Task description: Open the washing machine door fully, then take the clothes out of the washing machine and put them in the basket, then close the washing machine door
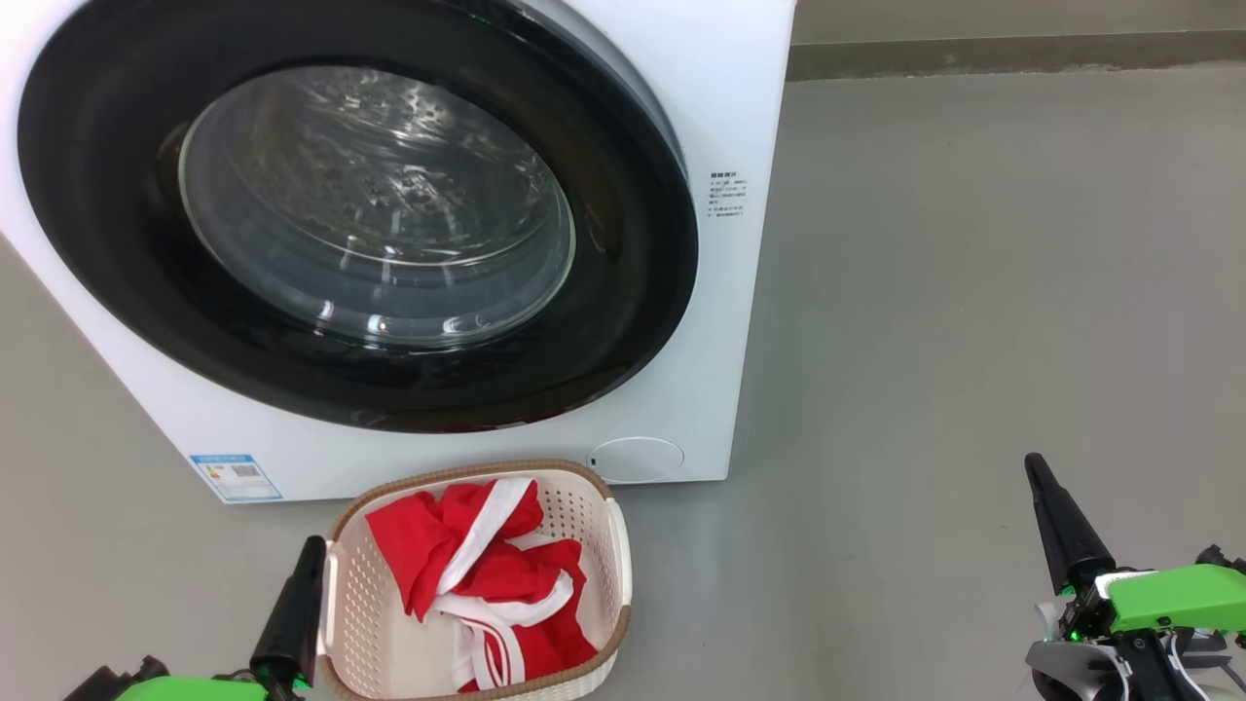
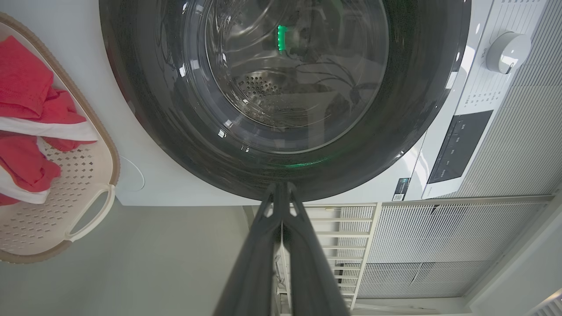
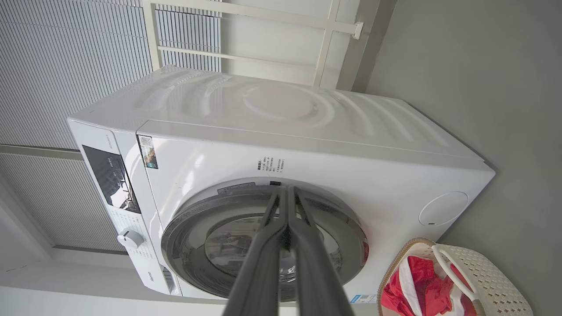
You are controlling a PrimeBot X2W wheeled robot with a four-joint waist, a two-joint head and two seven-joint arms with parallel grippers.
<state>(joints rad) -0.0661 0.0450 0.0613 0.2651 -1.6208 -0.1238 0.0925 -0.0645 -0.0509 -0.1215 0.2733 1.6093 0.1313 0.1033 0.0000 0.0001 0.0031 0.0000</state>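
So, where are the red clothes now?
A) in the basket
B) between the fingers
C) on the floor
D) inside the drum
A: the clothes lie in the basket, which stands in front of the washer.

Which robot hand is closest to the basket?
The left hand, right beside the basket. The right hand is far off to the side, over the floor.

Bright even light, glare streaks the washing machine door point(image 1: 362, 209), edges seemingly bowed.
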